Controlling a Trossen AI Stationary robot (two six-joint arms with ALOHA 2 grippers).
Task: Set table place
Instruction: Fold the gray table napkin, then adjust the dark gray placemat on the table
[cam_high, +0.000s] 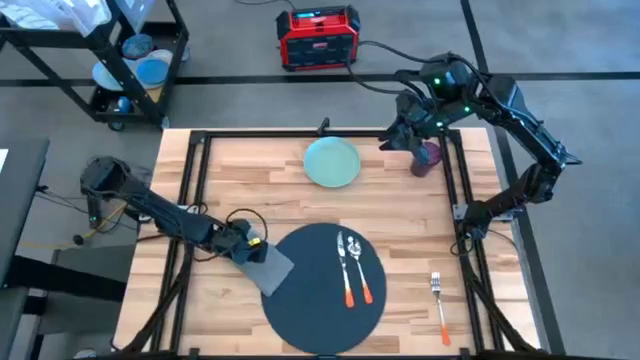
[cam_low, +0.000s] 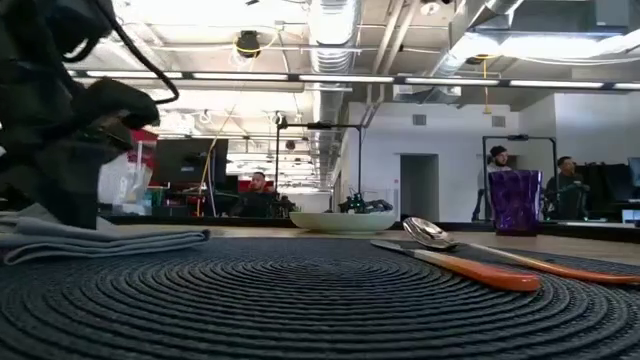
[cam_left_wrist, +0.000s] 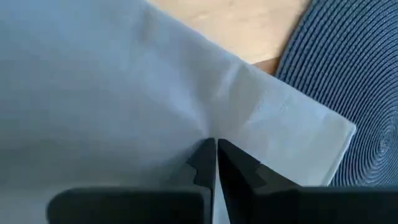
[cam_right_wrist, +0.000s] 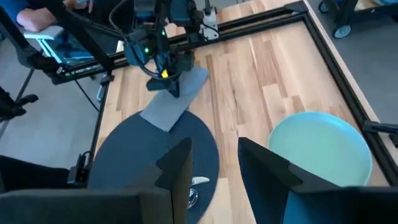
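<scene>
- The left tool (cam_high: 250, 246) is clenched on the grey napkin (cam_high: 268, 266), which overlaps the round placemat's (cam_high: 310, 300) 9 o'clock rim.
- The placemat lies near the surface's (cam_high: 270, 175) front edge (spoon (cam_high: 358, 262) and knife (cam_high: 344, 262) rest on it).
- The right tool (cam_high: 395, 135), fingers released, hovers between the green plate (cam_high: 331, 162) and the purple cup (cam_high: 429, 158).

TEXT: none legible | LABELS: none legible | BRANDS: none legible | NUMBERS: none legible | red unit (cam_high: 318, 37) on floor: markings too small to read | room signs: unreadable
</scene>
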